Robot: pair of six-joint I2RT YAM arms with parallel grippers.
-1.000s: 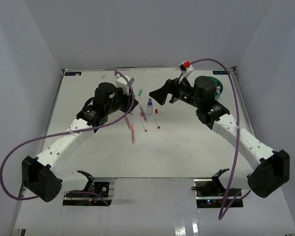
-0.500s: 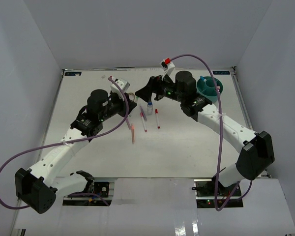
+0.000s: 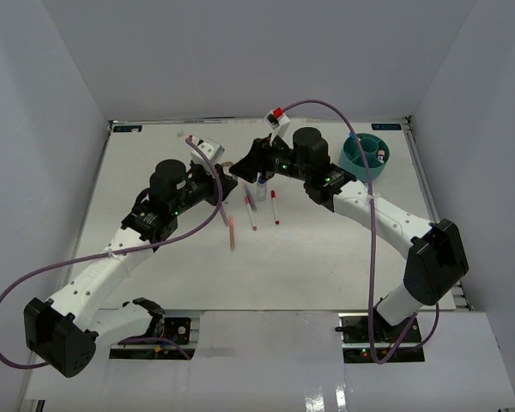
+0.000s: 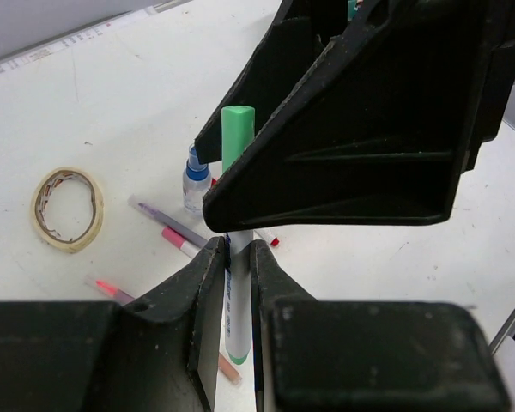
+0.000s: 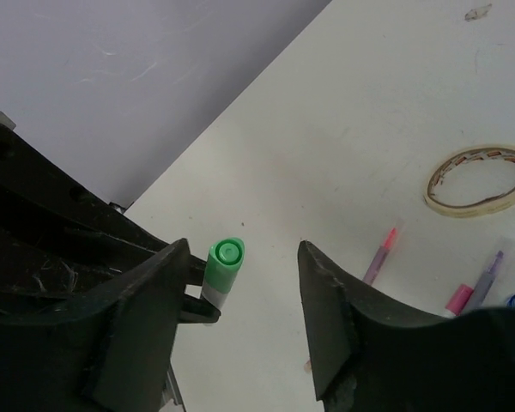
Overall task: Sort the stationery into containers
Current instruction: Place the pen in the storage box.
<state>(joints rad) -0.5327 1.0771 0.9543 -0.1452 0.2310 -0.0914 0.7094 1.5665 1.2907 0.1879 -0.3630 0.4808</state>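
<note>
Green-capped pen (image 4: 237,137) up off the counter (image 3: 326,257), well left of the teal organiser (image 3: 350,160) | left gripper (image 4: 234,257) clenched on its white barrel | right gripper (image 5: 243,251) right at the cap, jaws apart either side | long axis: cap points roughly up, crosswise to right gripper, off-centre toward one jaw

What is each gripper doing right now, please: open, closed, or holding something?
Left gripper: closed on the green-capped pen.
Right gripper: open, jaws apart on either side of the pen's cap, not yet clamped.
</note>
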